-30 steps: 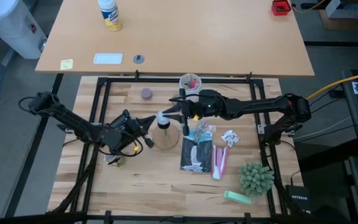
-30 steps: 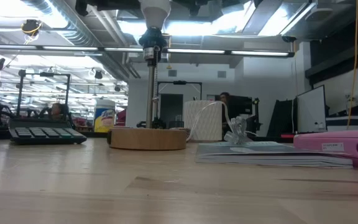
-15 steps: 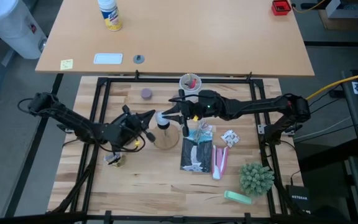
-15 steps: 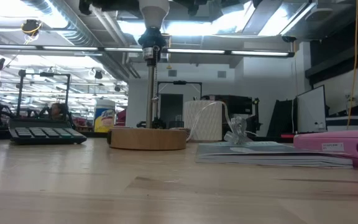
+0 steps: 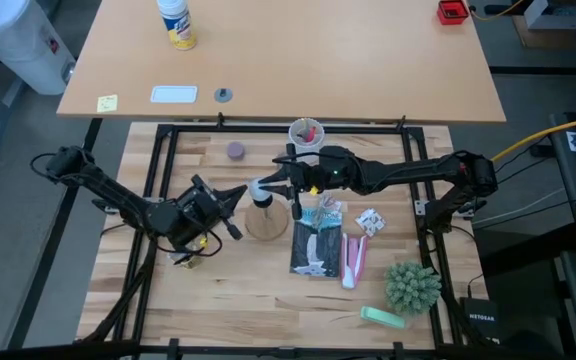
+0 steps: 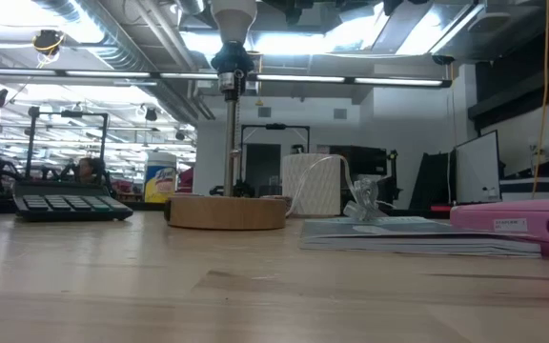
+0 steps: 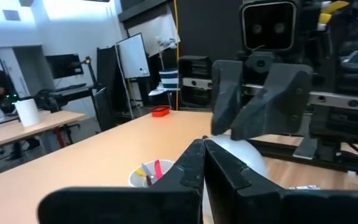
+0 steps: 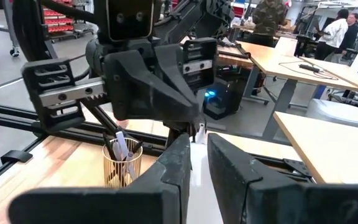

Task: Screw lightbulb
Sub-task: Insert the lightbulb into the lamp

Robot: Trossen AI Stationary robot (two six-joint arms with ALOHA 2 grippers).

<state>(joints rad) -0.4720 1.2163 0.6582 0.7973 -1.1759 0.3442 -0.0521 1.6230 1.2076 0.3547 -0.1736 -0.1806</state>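
The small white lightbulb [image 5: 260,190] stands upright with its screw base in the black socket [image 6: 232,62] on top of the post. The post rises from the round wooden disc stand [image 5: 266,224]. My right gripper [image 5: 269,186] reaches in from the table's right and is shut on the bulb. My left gripper [image 5: 240,192] is shut, just left of the bulb at the same height. In the left wrist view its tips [image 7: 204,149] are in front of the bulb [image 7: 247,155]. I cannot tell whether they touch it. My right gripper pinches the bulb's white glass globe [image 8: 196,182] between its two fingers [image 7: 229,106]. The fingers come about level from the table's right side. The bulb stays upright with its base in the socket on the post [image 6: 230,143].
A white cup with red items [image 5: 305,132] and a purple disc [image 5: 236,150] are at the far side. A booklet [image 5: 316,250], a pink case [image 5: 355,258] and a green plant [image 5: 412,287] lie right of the stand. A gold pen cup [image 5: 183,255] stands under my left arm.
My left gripper has risen a little. My right gripper and the bulb have kept still.
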